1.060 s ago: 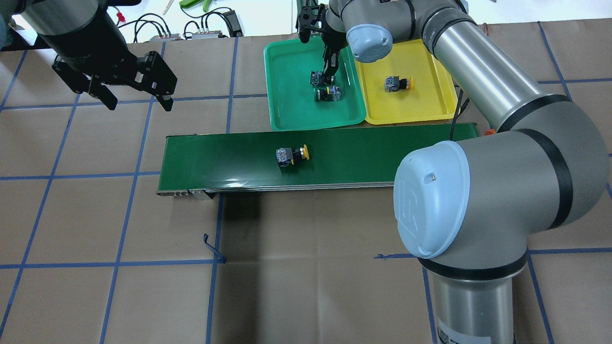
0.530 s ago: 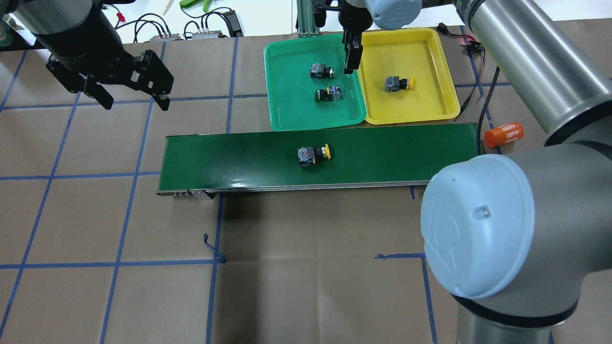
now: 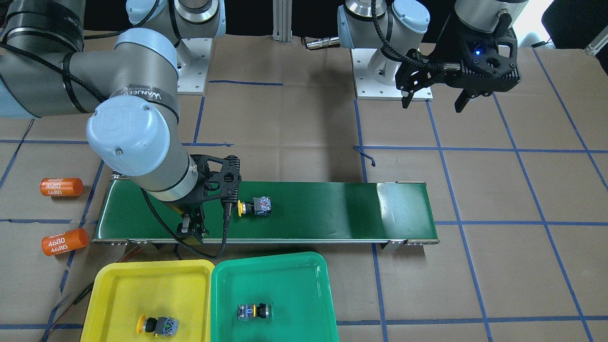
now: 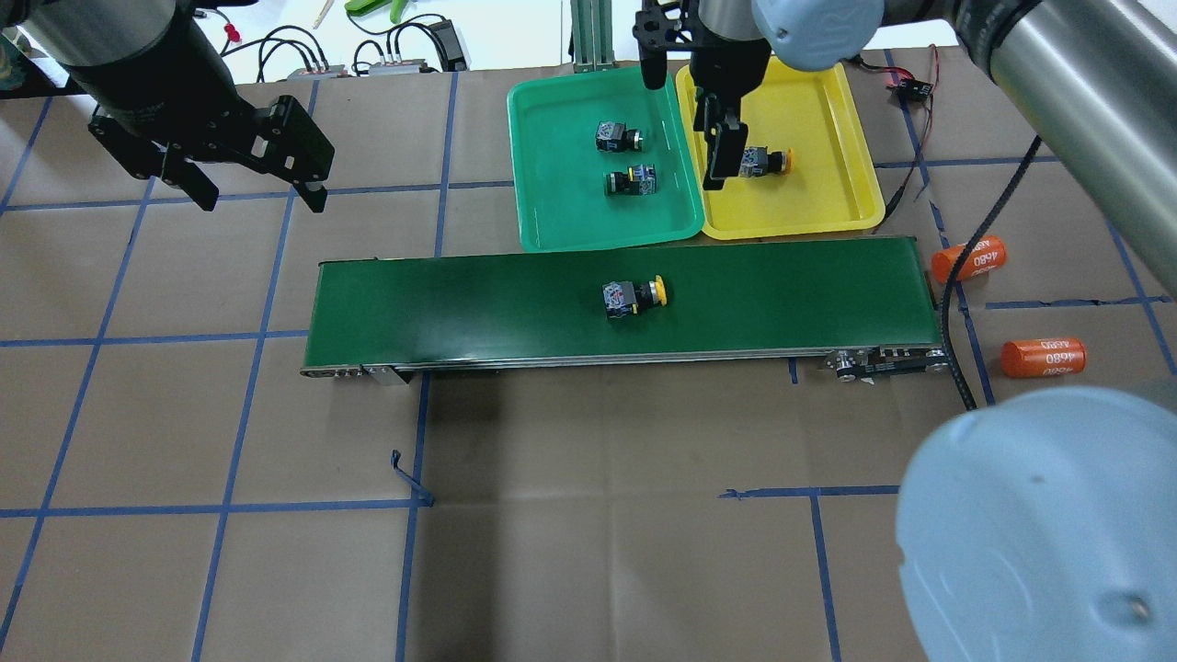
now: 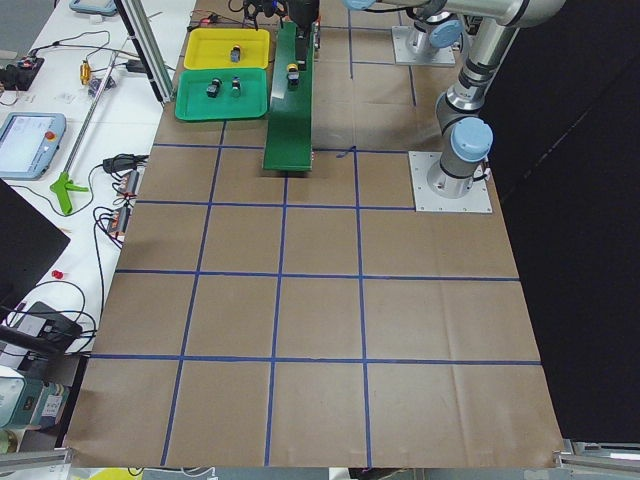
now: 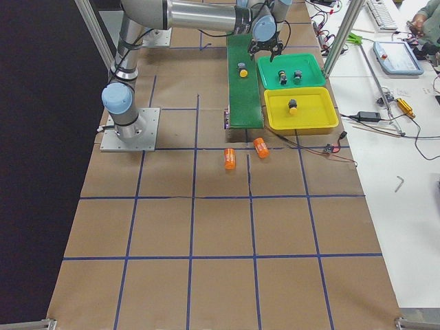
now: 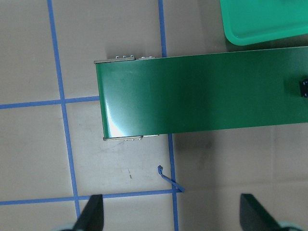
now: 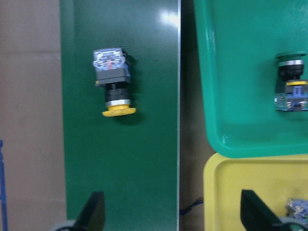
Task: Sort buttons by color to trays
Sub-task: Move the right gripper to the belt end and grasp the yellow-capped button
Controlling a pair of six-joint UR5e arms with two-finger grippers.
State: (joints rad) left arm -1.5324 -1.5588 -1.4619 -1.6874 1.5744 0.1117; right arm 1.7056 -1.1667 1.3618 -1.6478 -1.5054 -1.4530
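Note:
A yellow-capped button lies on its side on the dark-green conveyor belt; it also shows in the front view and the right wrist view. The green tray holds two green-capped buttons. The yellow tray holds one yellow-capped button. My right gripper is open and empty, raised above the belt's tray-side edge, beside the belt button. My left gripper is open and empty, above bare table off the belt's other end.
Two orange "4680" cylinders lie on the table past the belt's end by the yellow tray. Cables and connectors lie behind the table's far edge. An aluminium post stands behind the green tray.
My right gripper has left the green tray, where it set down a green button, and moved toward the belt. The yellow-capped button has ridden along the belt toward the yellow tray's end. The left arm barely moved.

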